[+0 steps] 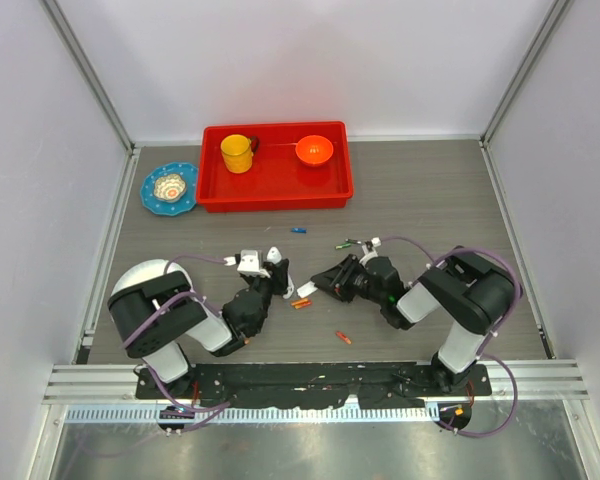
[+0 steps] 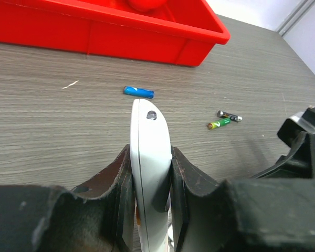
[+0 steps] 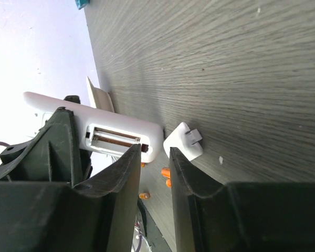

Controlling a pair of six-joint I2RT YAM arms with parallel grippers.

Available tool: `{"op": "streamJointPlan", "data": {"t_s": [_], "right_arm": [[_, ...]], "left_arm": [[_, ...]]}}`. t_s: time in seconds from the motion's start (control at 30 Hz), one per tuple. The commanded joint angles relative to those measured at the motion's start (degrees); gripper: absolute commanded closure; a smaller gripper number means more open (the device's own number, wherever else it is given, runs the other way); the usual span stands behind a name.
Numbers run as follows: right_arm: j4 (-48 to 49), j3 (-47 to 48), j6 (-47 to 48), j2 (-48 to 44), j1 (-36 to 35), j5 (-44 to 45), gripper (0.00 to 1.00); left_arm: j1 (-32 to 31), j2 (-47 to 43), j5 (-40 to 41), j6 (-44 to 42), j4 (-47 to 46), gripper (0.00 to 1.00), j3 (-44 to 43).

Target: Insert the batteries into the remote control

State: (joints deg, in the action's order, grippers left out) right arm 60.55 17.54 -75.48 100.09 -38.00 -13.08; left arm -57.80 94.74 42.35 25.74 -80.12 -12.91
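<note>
remote control [image 2: 149, 147]: plain white, no print I can make out tbh
batteries [image 2: 138, 92]: wrappers way too tiny and blurry to read
red tray [image 2: 147, 39]: no readable lettering either

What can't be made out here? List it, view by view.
Left wrist: lower end of the remote control, buried inside the left gripper.
Right wrist: orange batteries, mostly behind the right gripper.
Top external: battery compartment, too small there to read.

Overhead camera looks down from behind the near edge over the whole table [image 1: 430, 200]. Left wrist camera sits low, facing the red tray [image 2: 147, 39] at the far edge; right wrist camera, rolled sideways, faces left. Both frame the remote control [image 2: 149, 152] close up.
</note>
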Motion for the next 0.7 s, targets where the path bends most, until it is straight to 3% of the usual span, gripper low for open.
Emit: {"op": "streamJointPlan", "data": {"t_s": [0.0,0.27,0.4,0.5,0.53,0.57,0.6,0.67], "right_arm": [[-3.7,-0.4,3.9,-5.9,1.0,1.0,0.61],[-25.3,6.4,17.2,-24.7,4.9,1.7,0.44],[-45.0,14.6,29.2,-33.7,5.9,5.8,0.41],[-57.5,22.0,40.3,-38.1,5.8,12.9,0.42],[-60.0,23.6,42.2,-38.5,5.8,16.4,0.42],[-62.6,25.8,43.7,-38.7,5.8,17.2,0.42],[-66.0,26.6,45.9,-38.8,5.8,18.3,0.42],[-67.9,26.8,46.5,-39.2,5.8,21.9,0.43]], "left_arm": [[-0.2,-1.0,4.5,-6.1,-8.5,1.0,1.3],[0.8,-4.4,9.2,-11.7,-8.5,1.0,0.7],[1.3,-9.9,8.0,-11.9,-6.2,1.0,-0.6],[1.7,-20.4,5.0,-4.7,11.8,1.0,-5.5],[2.5,-23.7,0.9,-1.2,28.1,1.0,-9.9],[3.6,-28.1,-1.4,2.8,35.0,1.0,-11.7],[6.7,-30.0,-4.3,12.1,40.0,1.0,-12.7],[10.2,-32.9,-16.0,19.5,47.6,1.0,-13.3]]}}
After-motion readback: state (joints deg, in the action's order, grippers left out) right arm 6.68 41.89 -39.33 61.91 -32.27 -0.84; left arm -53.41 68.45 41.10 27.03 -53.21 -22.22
